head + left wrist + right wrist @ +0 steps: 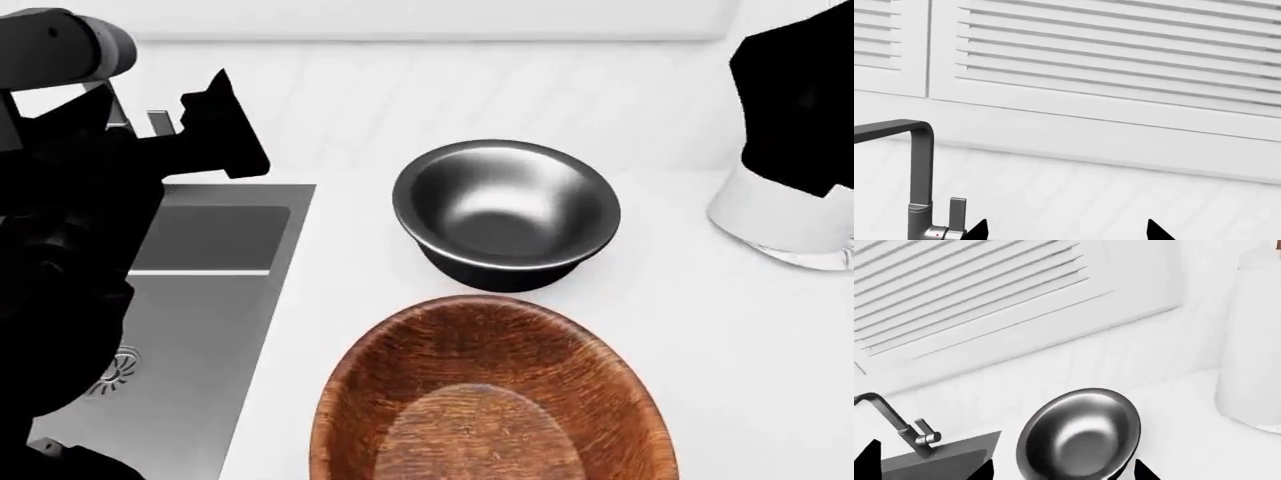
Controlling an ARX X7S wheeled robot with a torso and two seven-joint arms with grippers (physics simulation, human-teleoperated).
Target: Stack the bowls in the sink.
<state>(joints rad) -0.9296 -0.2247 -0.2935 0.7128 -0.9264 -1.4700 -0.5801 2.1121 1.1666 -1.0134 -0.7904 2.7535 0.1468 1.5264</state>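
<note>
In the left wrist view, the left pincer (1066, 231) is showing only two black tips, spread wide apart with nothing between them. The tall grey faucet (921, 175) is standing just beside it, under the white slatted shutters (1121, 50).

In the head view, the steel bowl (507, 212) is sitting on the white desk (747, 350), beside the sink (200, 300). The wooden bowl (491, 395) is sitting just in front of the steel bowl. The paper towel roll (781, 220) is standing on the far side from the sink.

In the right wrist view, the right pincer (1061, 471) is hanging over the steel bowl, its tips spread wide and holding nothing.
</note>
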